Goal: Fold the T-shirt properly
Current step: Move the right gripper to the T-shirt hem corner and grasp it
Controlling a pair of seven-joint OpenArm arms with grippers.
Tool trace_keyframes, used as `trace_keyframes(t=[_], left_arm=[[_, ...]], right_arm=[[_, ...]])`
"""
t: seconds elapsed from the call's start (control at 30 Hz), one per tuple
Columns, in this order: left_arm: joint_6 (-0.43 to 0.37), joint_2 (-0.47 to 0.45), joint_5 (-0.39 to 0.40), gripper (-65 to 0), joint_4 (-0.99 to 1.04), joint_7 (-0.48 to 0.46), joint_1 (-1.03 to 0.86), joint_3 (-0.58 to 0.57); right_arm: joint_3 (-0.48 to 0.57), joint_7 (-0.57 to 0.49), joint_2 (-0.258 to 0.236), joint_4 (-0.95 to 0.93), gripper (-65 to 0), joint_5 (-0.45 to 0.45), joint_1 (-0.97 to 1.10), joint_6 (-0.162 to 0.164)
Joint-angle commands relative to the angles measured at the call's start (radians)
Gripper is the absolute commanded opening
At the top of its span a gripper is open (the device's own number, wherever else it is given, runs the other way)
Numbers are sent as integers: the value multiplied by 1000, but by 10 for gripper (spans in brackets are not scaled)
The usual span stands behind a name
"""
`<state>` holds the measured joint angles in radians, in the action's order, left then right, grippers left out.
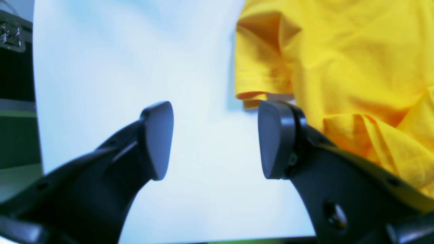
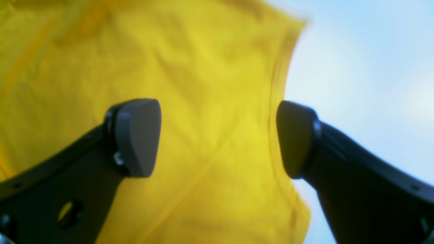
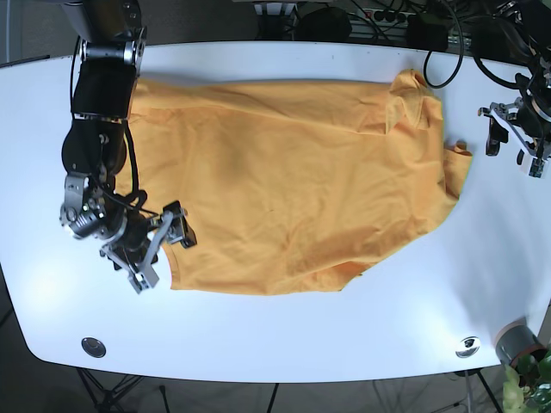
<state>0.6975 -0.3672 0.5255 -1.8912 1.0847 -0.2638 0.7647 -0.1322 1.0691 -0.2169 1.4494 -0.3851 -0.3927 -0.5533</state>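
Note:
The yellow T-shirt (image 3: 293, 181) lies spread out and wrinkled on the white table (image 3: 284, 335), with one sleeve (image 3: 456, 168) pointing right. My right gripper (image 3: 159, 254) hovers open over the shirt's lower left corner. In the right wrist view its fingers (image 2: 137, 137) straddle the shirt's side edge (image 2: 276, 84), one over cloth and one over bare table, with nothing between them. My left gripper (image 3: 510, 144) is open just off the right sleeve. In the left wrist view the left gripper (image 1: 217, 140) sits over bare table, and the sleeve cuff (image 1: 259, 84) lies just beyond its right finger.
Two round metal fittings (image 3: 93, 347) (image 3: 467, 346) sit near the table's front edge. A grey pot with a plant (image 3: 521, 348) stands off the front right corner. Cables (image 3: 430, 34) run along the back edge. Dark equipment (image 1: 13, 67) lies beyond the table's side.

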Motion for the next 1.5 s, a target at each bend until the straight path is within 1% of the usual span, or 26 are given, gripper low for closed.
trace_keyframes(t=[0.0,0.1,0.2,0.37,0.43,0.57,0.67,0.73,0.8,0.87,0.93,1.03,1.13,1.27,1.37,1.43,1.47], left_arm=[[1,-2,-15,-285,-15,-15,4,5],[1,12,-32,-285,-15,-15,4,3],[1,17,-32,-285,-15,-15,4,2],[1,18,-32,-285,-15,-15,2,3],[1,18,-32,-285,-15,-15,2,3],[1,18,-34,-285,-15,-15,4,3],[1,17,-34,-285,-15,-15,4,3],[1,15,-34,-285,-15,-15,4,3],[1,14,-34,-285,-15,-15,4,5],[1,12,-34,-285,-17,-15,4,5],[1,12,-34,-285,-18,-15,4,5],[1,12,-34,-285,-21,-15,4,5],[1,12,-34,-285,-23,-15,4,5],[1,10,-34,-285,-23,-15,4,5],[1,10,-34,-285,-23,-15,4,6],[1,10,-34,-285,-23,-15,4,6],[1,10,-34,-285,-23,-15,2,6]], right_arm=[[26,-74,-16,-95,-147,30,-85,-1],[78,-200,-16,-276,-147,82,-191,0],[102,-304,-16,-445,-147,119,-279,-1],[107,-498,-16,-704,-147,173,-380,-1],[107,-583,-16,-800,-147,203,-411,3],[107,-686,-16,-938,-147,269,-449,6],[107,-752,-16,-1001,-147,312,-455,8],[105,-780,-16,-1027,-147,334,-455,20],[104,-801,-16,-1053,-147,346,-453,60],[104,-823,-16,-1071,-147,343,-450,75],[104,-843,-13,-1102,-147,343,-449,77],[102,-866,7,-1137,-147,343,-446,78],[102,-873,21,-1128,-147,343,-418,78],[102,-873,60,-1123,-147,344,-397,78],[102,-873,80,-1123,-151,348,-381,78],[102,-873,95,-1123,-192,349,-380,83],[102,-873,98,-1123,-239,346,-378,83]])
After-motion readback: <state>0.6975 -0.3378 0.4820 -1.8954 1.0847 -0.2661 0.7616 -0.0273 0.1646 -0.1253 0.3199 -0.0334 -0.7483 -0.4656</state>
